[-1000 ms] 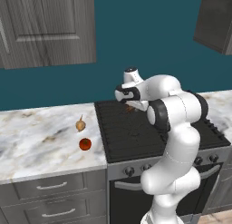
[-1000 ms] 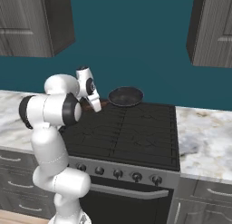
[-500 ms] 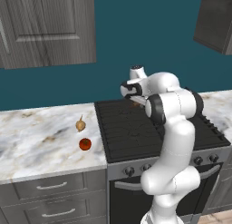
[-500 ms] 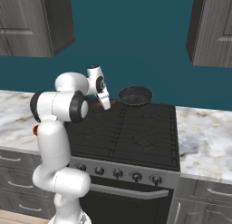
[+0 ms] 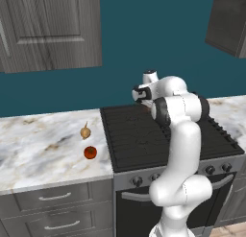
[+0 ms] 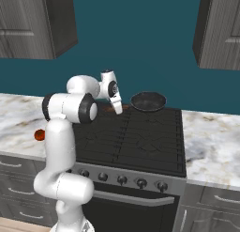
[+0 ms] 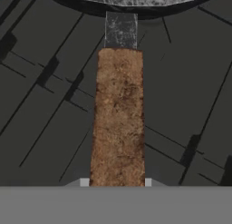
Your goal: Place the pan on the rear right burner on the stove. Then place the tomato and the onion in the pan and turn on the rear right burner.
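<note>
Black frying pan empty, held over the stove back edge, near rear right burner. Tool clamped tight on the pan's brown wooden handle. Onion and tomato loose on the marble bench, left of stove, near the stove's left edge. Grates bare, open room all round.

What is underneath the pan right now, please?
Black grate bars of the stove lie under the pan, near the rear right section. Whether its base touches them cannot be told; the grate beneath it is hidden.
</note>
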Motion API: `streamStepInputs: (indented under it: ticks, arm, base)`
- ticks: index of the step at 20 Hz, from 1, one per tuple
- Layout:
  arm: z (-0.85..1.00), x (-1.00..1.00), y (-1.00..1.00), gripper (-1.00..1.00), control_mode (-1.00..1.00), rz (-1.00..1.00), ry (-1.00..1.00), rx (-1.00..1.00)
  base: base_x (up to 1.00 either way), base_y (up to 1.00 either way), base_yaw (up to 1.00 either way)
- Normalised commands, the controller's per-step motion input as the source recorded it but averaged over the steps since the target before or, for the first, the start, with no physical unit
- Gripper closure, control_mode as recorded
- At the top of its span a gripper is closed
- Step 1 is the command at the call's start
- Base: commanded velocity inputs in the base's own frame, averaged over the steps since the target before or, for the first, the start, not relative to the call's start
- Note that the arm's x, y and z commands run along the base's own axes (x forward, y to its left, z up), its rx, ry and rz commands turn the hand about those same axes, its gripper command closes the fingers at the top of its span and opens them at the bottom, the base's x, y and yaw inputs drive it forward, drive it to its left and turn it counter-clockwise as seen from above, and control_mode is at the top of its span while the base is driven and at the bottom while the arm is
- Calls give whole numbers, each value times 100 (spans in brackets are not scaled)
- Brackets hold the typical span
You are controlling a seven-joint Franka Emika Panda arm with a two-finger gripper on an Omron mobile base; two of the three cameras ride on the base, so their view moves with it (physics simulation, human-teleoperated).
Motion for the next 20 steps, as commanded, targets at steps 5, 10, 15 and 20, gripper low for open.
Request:
streamStepInputs:
  ticks: [5, 10, 15, 20]
  arm:
    - [-20, 26, -28, 100, -100, -4, 6, 2]
    - [-28, 17, -20, 100, -100, -1, 6, 2]
    - [-30, 16, -12, 100, -100, 0, 2, 0]
    - [-32, 23, -11, 100, -100, -1, 4, 0]
  base:
    - [0, 0, 0]
    - [0, 0, 0]
    - [0, 0, 0]
    - [0, 0, 0]
